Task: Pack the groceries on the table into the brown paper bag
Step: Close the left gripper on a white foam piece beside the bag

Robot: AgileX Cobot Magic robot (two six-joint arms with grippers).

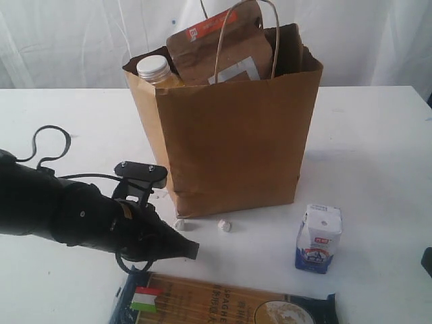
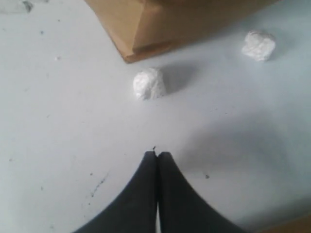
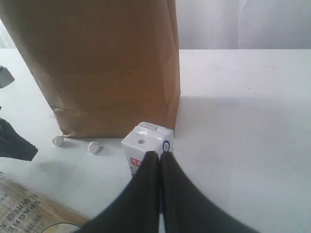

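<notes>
The brown paper bag (image 1: 229,135) stands upright mid-table. A brown pouch with an orange label (image 1: 219,47) and a yellow white-capped bottle (image 1: 154,67) stick out of its top. A white-blue carton (image 1: 318,237) stands on the table (image 1: 378,148) to the bag's front right. The dark-blue spaghetti pack (image 1: 223,300) lies flat at the front edge. My left gripper (image 1: 192,250) (image 2: 157,154) is shut and empty, low over the table between the bag's front left corner and the spaghetti. My right gripper (image 3: 159,154) is shut and empty, raised above the table, well away from the carton (image 3: 146,145).
Two tiny white lumps (image 1: 180,223) (image 1: 224,225) lie at the bag's front foot; in the left wrist view the nearer lump (image 2: 149,83) is just beyond my fingertips. A black cable loops at the left (image 1: 50,145). A white curtain hangs behind.
</notes>
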